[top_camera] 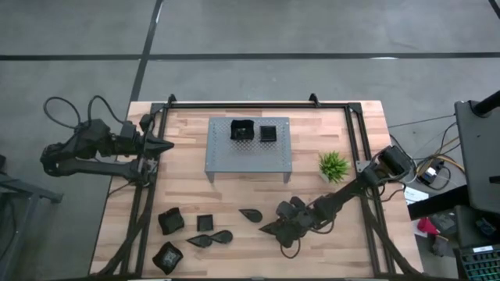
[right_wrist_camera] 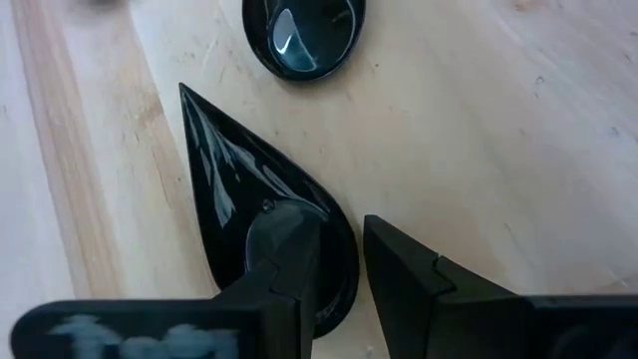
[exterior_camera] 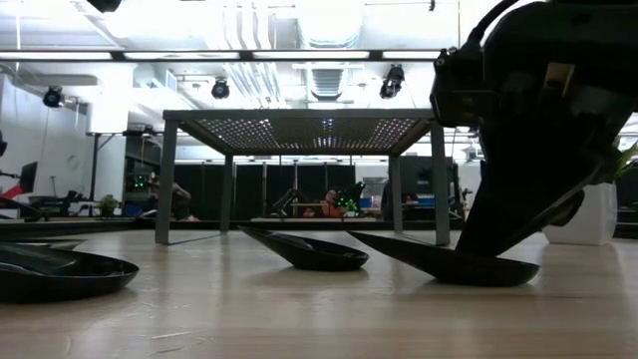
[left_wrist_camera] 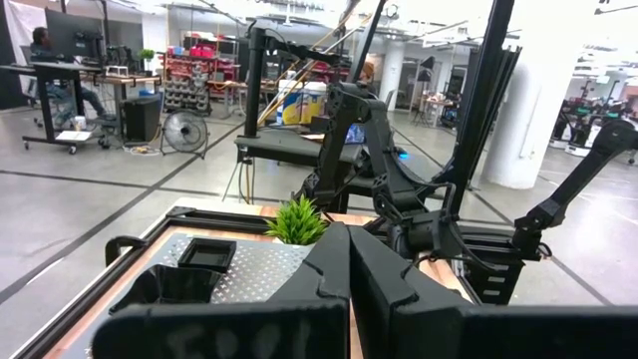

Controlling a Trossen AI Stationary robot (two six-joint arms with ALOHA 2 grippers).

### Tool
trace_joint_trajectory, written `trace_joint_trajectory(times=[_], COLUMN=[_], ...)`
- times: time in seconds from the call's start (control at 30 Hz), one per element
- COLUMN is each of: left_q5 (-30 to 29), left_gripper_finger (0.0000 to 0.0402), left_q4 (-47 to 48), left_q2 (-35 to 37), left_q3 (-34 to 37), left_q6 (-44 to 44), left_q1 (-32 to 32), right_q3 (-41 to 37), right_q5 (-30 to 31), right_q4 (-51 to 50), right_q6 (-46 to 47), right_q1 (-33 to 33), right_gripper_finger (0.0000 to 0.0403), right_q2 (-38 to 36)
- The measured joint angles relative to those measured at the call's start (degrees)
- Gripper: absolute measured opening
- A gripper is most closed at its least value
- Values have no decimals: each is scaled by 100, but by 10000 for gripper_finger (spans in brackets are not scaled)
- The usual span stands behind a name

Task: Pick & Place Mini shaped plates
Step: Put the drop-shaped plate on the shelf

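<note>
A black teardrop mini plate (right_wrist_camera: 239, 170) lies on the wooden table near its front edge, right of the middle. My right gripper (right_wrist_camera: 339, 227) slants down over its round end, open, with one finger above the hollow and the other outside the rim. A second teardrop plate (top_camera: 251, 214) lies just beyond it. Several more black plates (top_camera: 187, 234) lie at the front left. Two square plates (top_camera: 242, 129) (top_camera: 268, 133) sit on top of the grey perforated rack (top_camera: 248, 156). My left gripper (top_camera: 164, 145) is shut and level at the table's far left, holding nothing. My right gripper straddles the rim at the teardrop plate's round end (right_wrist_camera: 344, 261), one finger (right_wrist_camera: 284, 244) over the inside of the dish, the other (right_wrist_camera: 409, 269) outside it with bare wood showing between. I cannot tell whether the inner finger touches the dish. The plate lies on the table.
A small green plant (top_camera: 333, 165) in a white pot stands right of the rack, close to my right arm. A black frame (top_camera: 258, 104) runs along the table's far and side edges. Bare wood lies between the rack and the front plates.
</note>
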State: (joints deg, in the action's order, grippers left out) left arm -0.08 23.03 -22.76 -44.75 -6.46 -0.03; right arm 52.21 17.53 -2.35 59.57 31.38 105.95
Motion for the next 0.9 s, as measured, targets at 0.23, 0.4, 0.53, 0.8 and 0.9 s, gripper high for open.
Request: trace_joint_trajectory(times=[0.23,0.4,0.53,0.8,0.9], left_q5=[1,1,2,1,0], left_gripper_finger=[0,0,0,0,0], left_q4=[0,-1,0,0,0], left_q2=[0,1,0,1,0], left_q3=[0,0,0,0,0], left_q6=[0,0,0,0,0], left_q1=[0,0,0,0,0], right_q3=[2,2,2,7,7], right_q5=[49,47,45,45,48], right_q4=[-7,0,15,57,66], right_q6=[-17,-15,149,528,556], right_q1=[-2,-4,-17,-170,-340], right_gripper_finger=[48,14,9,9,9], right_q2=[31,31,31,-449,-819])
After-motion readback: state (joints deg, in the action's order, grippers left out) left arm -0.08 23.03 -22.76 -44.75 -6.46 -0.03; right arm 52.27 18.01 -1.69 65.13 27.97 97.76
